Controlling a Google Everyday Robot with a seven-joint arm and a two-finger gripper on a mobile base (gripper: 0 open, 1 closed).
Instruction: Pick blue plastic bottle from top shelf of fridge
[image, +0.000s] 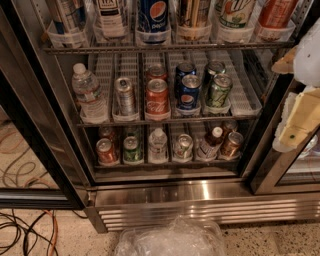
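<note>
Cables (15, 226) trail over speckled floor (280, 241) by the open fridge (175, 193); jaws at right edge, spread unclear.

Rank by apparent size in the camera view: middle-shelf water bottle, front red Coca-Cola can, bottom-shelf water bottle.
1. middle-shelf water bottle
2. front red Coca-Cola can
3. bottom-shelf water bottle, only slightly smaller than the can
The claw hangs at the right edge.

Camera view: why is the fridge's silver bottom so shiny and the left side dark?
In the camera view, light glares off the stainless steel base; the black door frame at left lies in shadow; the cream gripper, at the right edge, is brightly lit.
</note>
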